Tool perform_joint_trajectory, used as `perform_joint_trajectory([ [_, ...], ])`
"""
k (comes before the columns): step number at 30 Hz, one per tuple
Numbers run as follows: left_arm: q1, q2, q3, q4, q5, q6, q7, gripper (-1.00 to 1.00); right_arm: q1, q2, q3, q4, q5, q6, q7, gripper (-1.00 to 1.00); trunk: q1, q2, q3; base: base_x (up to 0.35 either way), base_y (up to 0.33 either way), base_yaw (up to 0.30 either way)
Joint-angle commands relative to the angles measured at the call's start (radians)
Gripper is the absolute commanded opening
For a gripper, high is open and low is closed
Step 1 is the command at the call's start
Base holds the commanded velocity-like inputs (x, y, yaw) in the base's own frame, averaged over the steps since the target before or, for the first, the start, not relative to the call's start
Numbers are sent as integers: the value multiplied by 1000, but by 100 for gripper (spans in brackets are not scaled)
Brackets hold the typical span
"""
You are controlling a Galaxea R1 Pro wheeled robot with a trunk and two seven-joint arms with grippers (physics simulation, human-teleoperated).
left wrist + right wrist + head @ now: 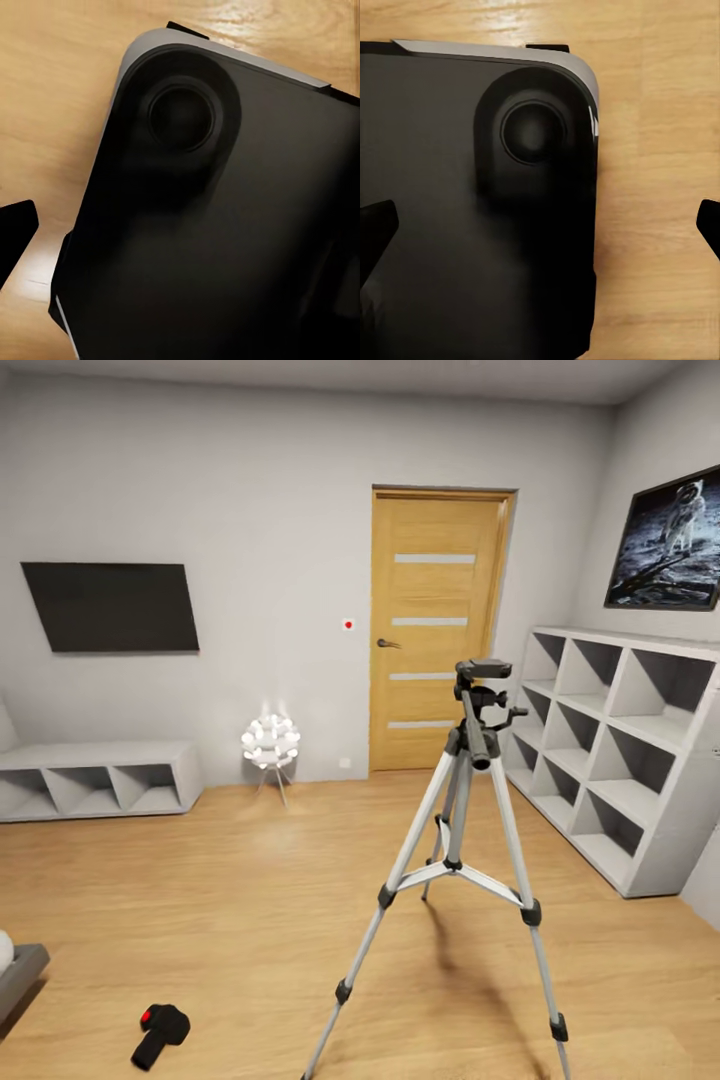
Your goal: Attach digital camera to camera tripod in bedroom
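The camera tripod (462,800) stands on the plank floor right of centre in the head view, silver legs spread, its black head (483,670) bare and the pan handle (475,735) pointing down toward me. The digital camera (160,1032), black with a red mark, lies on the floor at the lower left, well apart from the tripod. In the right wrist view my right gripper (540,225) is open, one fingertip (376,225) at each side, over a black rounded body of the robot. My left gripper (180,232) has one fingertip (15,232) showing far out to the side, open, over the same kind of black body.
A wooden door (435,630) is in the far wall. A grey-white cube shelf (620,750) lines the right wall, and a low shelf (95,778) stands against the far wall at the left. A white-globed lamp (270,743) stands by the wall. A grey furniture corner (15,970) juts in at the left.
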Motion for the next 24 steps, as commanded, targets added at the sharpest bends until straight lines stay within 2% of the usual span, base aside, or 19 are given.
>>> perform_joint_trajectory([
  [1, 1, 0, 7, -2, 0, -1, 0, 100, 0, 0, 0, 0, 0, -4, 0, 100, 0, 0, -1, 0, 0, -241],
  [20, 1, -1, 7, -2, 1, -1, 1, 100, 0, 0, 1, 0, 2, -4, 0, 100, 0, 0, -1, 0, 0, -241],
  [24, 1, -1, 7, -2, 1, -1, 1, 100, 0, 1, 4, 0, 2, -2, 0, 100, 0, 0, -1, 0, 0, -139],
])
